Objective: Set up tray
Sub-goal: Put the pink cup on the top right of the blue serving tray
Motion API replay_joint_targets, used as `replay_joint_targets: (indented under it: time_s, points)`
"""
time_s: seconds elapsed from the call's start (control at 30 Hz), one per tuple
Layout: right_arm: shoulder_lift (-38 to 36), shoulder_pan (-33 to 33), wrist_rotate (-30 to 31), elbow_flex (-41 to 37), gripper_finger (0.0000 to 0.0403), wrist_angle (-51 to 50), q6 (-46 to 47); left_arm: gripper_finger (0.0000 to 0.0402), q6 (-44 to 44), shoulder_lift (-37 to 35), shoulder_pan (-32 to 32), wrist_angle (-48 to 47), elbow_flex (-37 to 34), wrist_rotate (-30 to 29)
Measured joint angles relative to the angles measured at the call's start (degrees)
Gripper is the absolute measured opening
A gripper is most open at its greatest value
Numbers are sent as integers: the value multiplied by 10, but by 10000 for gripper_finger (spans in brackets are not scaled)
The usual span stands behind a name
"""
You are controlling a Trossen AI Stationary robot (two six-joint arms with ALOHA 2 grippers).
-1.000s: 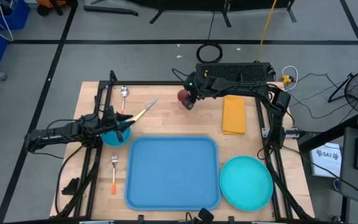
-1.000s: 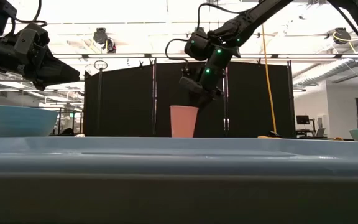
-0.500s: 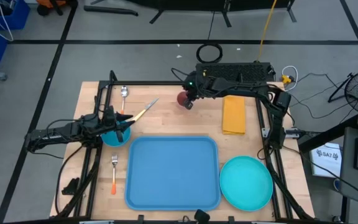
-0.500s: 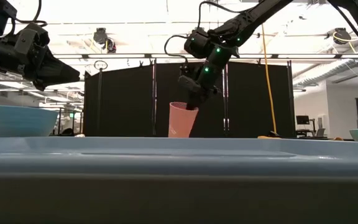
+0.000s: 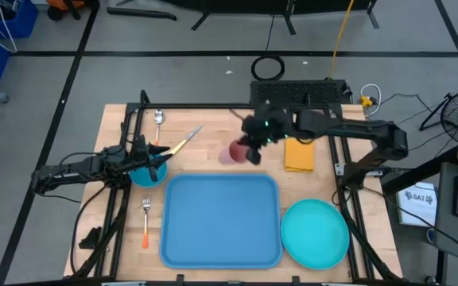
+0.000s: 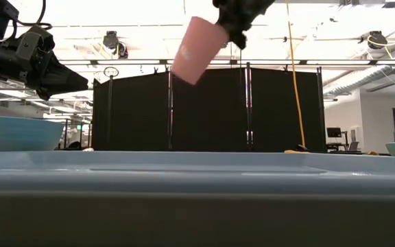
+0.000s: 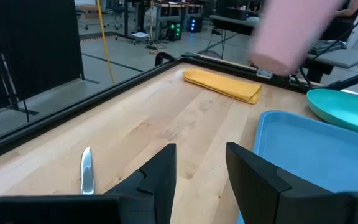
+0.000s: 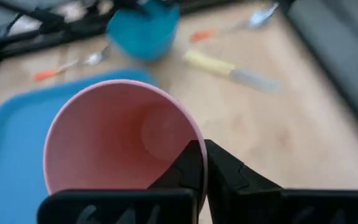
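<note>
A pink cup [image 5: 230,154] hangs in the air beyond the far edge of the blue tray [image 5: 221,218], with my right gripper [image 5: 253,151] shut on it. From table height the cup [image 6: 196,51] shows high up and tilted. My left gripper [image 5: 156,156] hovers open over a teal bowl [image 5: 145,173] at the tray's far left corner; nothing is between its fingers [image 7: 166,171]. My right gripper pinches the cup's rim [image 8: 188,134], one finger [image 8: 192,163] inside the cup and the other [image 8: 229,177] outside its wall. The fingers come down slanting from the table's right. The cup is lifted clear of the table, tilted, its base [image 6: 184,72] lowest.
A turquoise plate [image 5: 315,233] lies right of the tray, and a yellow napkin [image 5: 299,147] lies at the far right. A fork [image 5: 145,222] lies left of the tray. A spoon [image 5: 158,119] and a knife [image 5: 183,141] lie at the far left.
My right gripper has taken hold of the pink cup by its rim, tipped it where it stood, then lifted it high and clear of the table, carrying it toward the near edge and the tray. The cup now hangs tilted.
</note>
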Motion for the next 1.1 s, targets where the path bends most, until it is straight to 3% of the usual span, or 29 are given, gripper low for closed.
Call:
replay_joint_targets:
  time_s: [0.27, 0.4, 0.63, 1.1]
  points:
    - [9, 91, 46, -33, 0, -126, 110, 143, -11, 0, 0, 0, 0, 0]
    - [9, 103, 52, -88, 0, -106, 147, 143, -15, 0, 0, 0, 0, 0]
    - [8, 115, 51, -114, 0, -27, 148, 143, -19, 0, 0, 0, 0, 0]
    - [8, 119, 47, -151, 0, -106, 206, 143, -18, 0, 0, 0, 0, 0]
